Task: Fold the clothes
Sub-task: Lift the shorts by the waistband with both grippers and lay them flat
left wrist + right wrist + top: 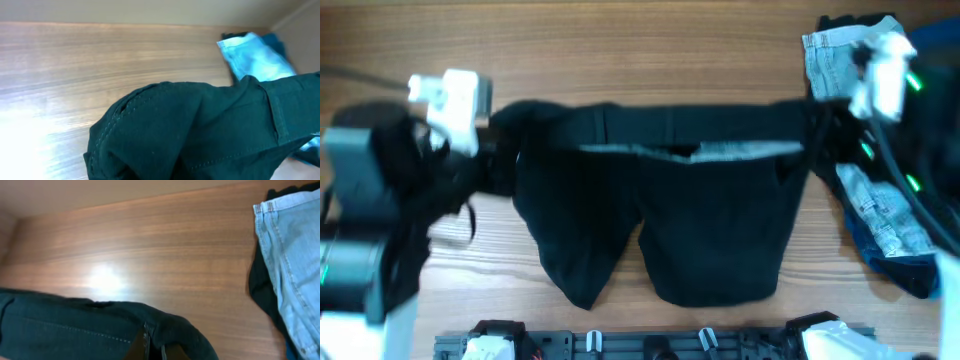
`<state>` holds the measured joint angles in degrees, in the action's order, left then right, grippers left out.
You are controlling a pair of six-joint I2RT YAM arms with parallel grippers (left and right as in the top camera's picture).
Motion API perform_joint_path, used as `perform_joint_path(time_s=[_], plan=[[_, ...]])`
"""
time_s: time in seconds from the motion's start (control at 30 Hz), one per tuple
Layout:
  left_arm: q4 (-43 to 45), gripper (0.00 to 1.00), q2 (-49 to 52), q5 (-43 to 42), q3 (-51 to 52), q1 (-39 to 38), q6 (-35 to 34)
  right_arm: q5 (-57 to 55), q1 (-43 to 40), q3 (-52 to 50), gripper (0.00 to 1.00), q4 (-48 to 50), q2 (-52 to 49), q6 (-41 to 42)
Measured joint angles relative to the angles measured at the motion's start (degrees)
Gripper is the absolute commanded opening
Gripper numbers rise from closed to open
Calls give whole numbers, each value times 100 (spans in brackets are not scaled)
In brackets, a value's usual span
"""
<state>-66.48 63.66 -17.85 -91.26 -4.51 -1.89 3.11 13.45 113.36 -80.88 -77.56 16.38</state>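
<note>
Overhead, mid-table: black shorts (660, 210) are held up above the table (650, 50), with the waistband stretched along the far side between both grippers.
Overhead, left gripper (498, 150): it is set at the left waistband corner. Its fingers are hidden by cloth, so the grip cannot be told.
Overhead, right gripper (817, 125): it is set at the right corner, beside piled jeans (885, 225).
Left wrist: bunched shorts (200, 135) fill the lower frame and no fingers are seen. Jeans (255, 57) lie beyond.
Right wrist: the right gripper (152, 350) is closed tight on the shorts (75, 330) waistband. Jeans (292, 260) lie at right.

Above the table (620, 50) the shorts (660, 220) hang centred — clothes pile (885, 235) to their right.
</note>
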Motion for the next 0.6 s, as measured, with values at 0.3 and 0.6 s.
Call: perform_joint_path(time_s=[0.3,0.6], plan=[[1364,4,2028,737,2,0,7,-396,0,-63,4,1810,-2052,-411],[3595,100,3740,1126,2,2,15,-809,-55,-66,100,3751,-3753,-540]])
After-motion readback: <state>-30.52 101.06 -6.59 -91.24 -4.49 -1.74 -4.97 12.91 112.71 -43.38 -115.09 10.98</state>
